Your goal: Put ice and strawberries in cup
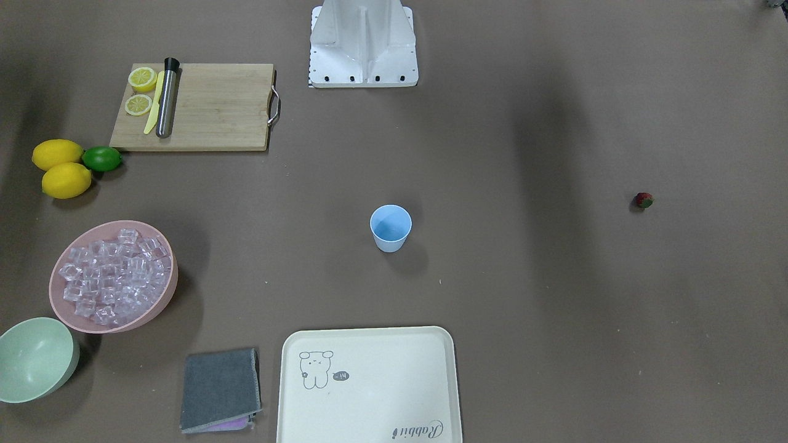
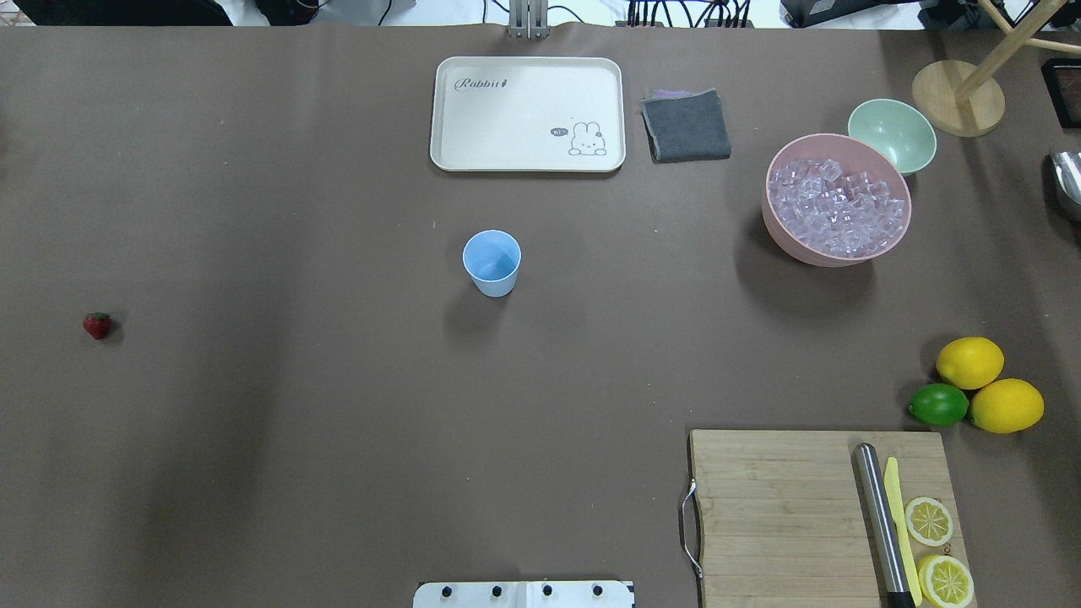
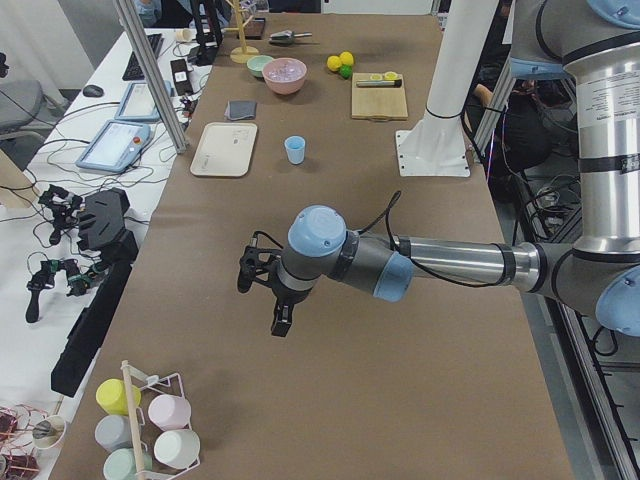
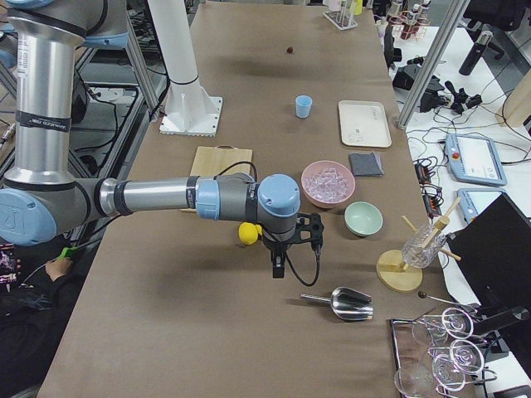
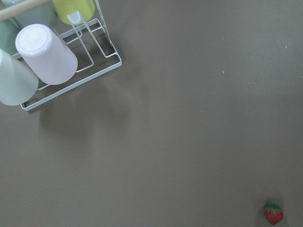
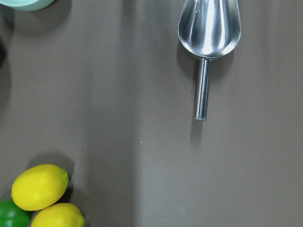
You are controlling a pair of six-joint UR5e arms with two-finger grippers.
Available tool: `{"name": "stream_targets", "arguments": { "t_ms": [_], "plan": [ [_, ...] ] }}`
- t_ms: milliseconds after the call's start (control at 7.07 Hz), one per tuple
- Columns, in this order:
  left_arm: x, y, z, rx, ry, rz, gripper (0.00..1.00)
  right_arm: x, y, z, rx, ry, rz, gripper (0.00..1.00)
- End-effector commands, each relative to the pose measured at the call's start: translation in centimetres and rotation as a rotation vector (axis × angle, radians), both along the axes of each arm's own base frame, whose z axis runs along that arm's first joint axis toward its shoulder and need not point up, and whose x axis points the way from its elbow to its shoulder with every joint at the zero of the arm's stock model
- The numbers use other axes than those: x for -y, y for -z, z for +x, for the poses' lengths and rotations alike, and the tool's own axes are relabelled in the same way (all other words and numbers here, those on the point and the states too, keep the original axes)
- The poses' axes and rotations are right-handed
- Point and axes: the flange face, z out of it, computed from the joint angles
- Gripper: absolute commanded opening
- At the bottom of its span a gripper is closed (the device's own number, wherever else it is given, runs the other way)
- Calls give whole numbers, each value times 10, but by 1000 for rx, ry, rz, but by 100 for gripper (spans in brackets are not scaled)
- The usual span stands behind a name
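The cup (image 1: 390,227) stands upright at mid-frame, mouth up, with nothing inside. The strawberry (image 1: 644,200) lies far right on the table; in the left wrist view its green top points up-frame. The ice (image 1: 117,275) fills the pink bowl (image 1: 166,296) at lower left. The left gripper (image 3: 262,303) and right gripper (image 4: 286,251) hang above the table; how far open they are I cannot tell.

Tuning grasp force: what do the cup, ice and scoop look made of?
Cup: likely plastic, matte light blue; thin, uniform wall.
Ice: clear cubes, probably acrylic; glassy glints, no meltwater visible.
Scoop: polished metal, probably steel; mirror-like reflections.
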Motion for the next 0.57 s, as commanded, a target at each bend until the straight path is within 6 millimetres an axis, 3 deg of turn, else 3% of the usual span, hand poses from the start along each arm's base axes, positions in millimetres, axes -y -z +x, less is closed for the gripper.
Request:
{"name": "stream_targets", "arguments": {
  "t_ms": [0,424],
  "plan": [
    [1,-1,3,-1,-7,-1,98,2,4,3,-1,-6,8,99],
    [1,1,2,4,-1,1,98,6,8,3,-1,-6,18,99]
  ]
}}
